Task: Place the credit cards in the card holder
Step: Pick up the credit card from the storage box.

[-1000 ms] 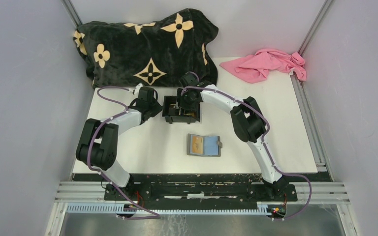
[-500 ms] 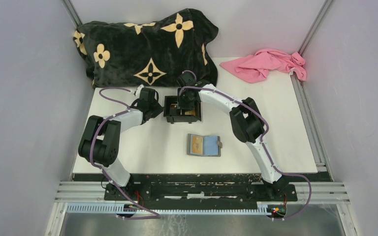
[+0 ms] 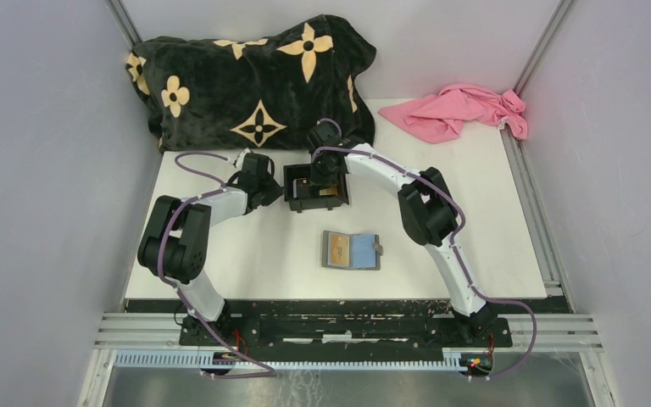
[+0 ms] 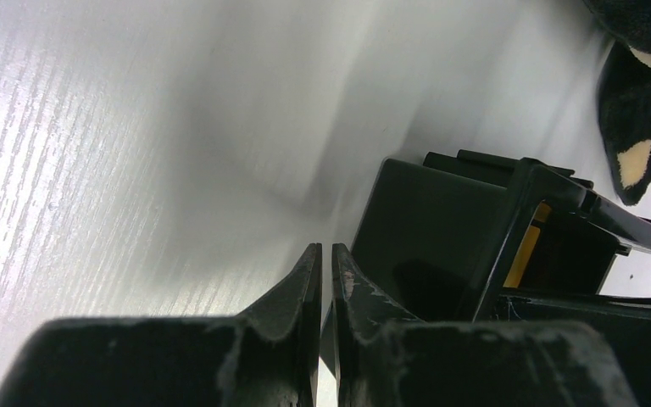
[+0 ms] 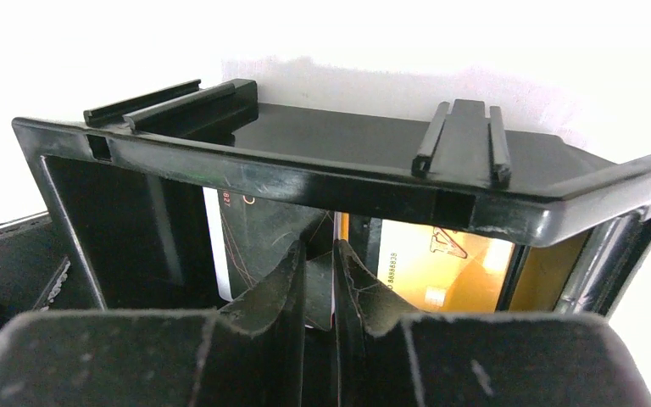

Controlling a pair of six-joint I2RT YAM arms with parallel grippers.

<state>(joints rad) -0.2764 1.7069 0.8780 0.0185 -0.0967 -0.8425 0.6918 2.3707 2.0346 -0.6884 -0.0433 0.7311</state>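
Credit cards [image 5: 441,271] stand on edge inside a black box [image 5: 305,182] that fills the middle of the right wrist view: a gold one in the right half and a black card [image 5: 254,242] to its left. From above, the box [image 3: 305,203] sits just above the centre of the frame on the white worktop [image 3: 475,237]. Below it, and apart from it, the grey wallet [image 3: 363,252] lies open and flat, with another gold card [image 3: 335,248] showing in its left half (the little clasp tab sticks out at its right edge).

The right fingers [image 5: 298,267] reach down into the box. They are drawn near together with only a narrow gap, and their tips lie in front of where the black and gold cards meet. Whether a card's edge is pinched between them I cannot tell.

The left fingers [image 4: 312,275] are together but for a thin slit, with nothing between them. They sit low over the worktop, just beside the box's outer wall [image 4: 424,229], at its left side in the top view. Whether they touch it is unclear.

A black blanket with tan flowers [image 3: 254,76] lies at the upper left of the top view. A pink cloth [image 3: 462,110] lies at the upper right.
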